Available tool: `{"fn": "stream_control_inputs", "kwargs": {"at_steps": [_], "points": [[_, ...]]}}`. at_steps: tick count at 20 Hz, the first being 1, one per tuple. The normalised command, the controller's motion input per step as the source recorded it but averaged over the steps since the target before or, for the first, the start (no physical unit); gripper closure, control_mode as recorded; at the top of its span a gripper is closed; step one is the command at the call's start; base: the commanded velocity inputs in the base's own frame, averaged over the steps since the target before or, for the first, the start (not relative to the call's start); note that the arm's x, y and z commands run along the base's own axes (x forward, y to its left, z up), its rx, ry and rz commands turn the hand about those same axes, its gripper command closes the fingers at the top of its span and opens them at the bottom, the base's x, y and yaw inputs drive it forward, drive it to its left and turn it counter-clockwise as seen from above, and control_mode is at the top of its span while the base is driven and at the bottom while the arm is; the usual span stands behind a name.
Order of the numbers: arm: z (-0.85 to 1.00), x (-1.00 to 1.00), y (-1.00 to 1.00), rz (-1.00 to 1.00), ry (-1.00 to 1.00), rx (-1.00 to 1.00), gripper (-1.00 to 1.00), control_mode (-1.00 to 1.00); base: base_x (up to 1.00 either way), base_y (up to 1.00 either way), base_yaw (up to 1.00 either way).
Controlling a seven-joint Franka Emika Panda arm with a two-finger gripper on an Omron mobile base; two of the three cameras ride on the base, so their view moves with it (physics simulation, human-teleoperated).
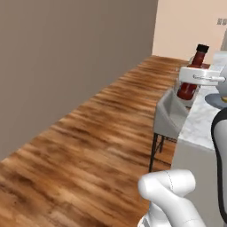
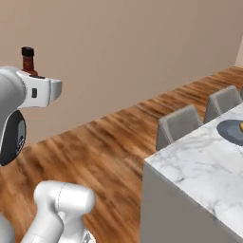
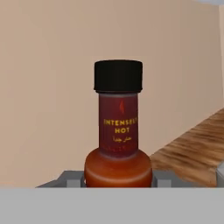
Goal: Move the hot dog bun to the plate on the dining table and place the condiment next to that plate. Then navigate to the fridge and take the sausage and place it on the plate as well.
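My gripper [image 3: 118,179] is shut on the condiment [image 3: 118,131], a dark-red sauce bottle with a black cap, held upright in the air. In the left base view the condiment [image 1: 187,90] hangs in the gripper [image 1: 195,76] over the floor beside the dining table [image 1: 199,126]. The right base view has the bottle's cap and neck [image 2: 28,59] sticking up above the white hand at far left. The slate-blue plate [image 2: 228,131] lies on the marble table [image 2: 199,166] at the right edge, with a tan sliver of the hot dog bun [image 2: 241,126] on it. The fridge and sausage are out of view.
Grey chairs [image 2: 178,124] [image 2: 223,102] stand along the table's far side, one of them [image 1: 170,116] just below the held bottle. A wood floor [image 1: 88,146] runs along a plain beige wall [image 2: 118,57].
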Motion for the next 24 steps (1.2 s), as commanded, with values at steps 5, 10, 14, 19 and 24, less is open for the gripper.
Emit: {"fn": "stream_control_inputs", "kwargs": {"at_steps": [5,10,14,19,24], "points": [[0.0,0.0,0.0,0.0,0.0,0.0,1.0,1.0,0.71,0.7,-0.59],[0.0,0.0,0.0,0.0,0.0,0.0,1.0,1.0,0.61,0.68,-0.62],[0.0,0.0,0.0,0.0,0.0,0.0,1.0,1.0,0.57,0.69,-0.65],[0.0,0.0,0.0,0.0,0.0,0.0,1.0,1.0,0.58,0.66,-0.65],[0.0,0.0,0.0,0.0,0.0,0.0,1.0,1.0,0.62,0.63,-0.67]]}}
